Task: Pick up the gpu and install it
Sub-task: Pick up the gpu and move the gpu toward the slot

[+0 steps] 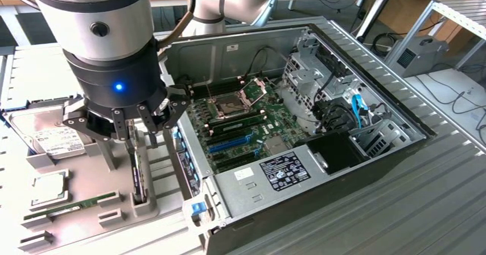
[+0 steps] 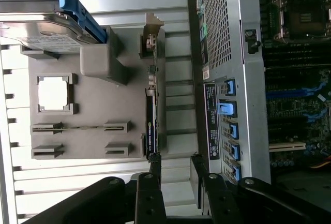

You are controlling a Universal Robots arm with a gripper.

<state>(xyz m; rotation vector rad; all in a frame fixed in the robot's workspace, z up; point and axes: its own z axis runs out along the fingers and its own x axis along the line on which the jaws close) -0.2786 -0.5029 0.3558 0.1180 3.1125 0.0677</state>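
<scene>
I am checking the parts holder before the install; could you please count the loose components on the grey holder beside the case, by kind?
Hard drive: 1
Processor chip: 1
Memory stick: 1
gpu, standing on edge: 1
Total: 4

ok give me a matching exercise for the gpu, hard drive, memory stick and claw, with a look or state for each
1 gpu
2 hard drive
3 memory stick
4 claw

a silver, white label
b open, hanging over the gpu
c green, long and narrow
d standing on edge under the claw

Pairs: 1-d, 2-a, 3-c, 4-b
</scene>
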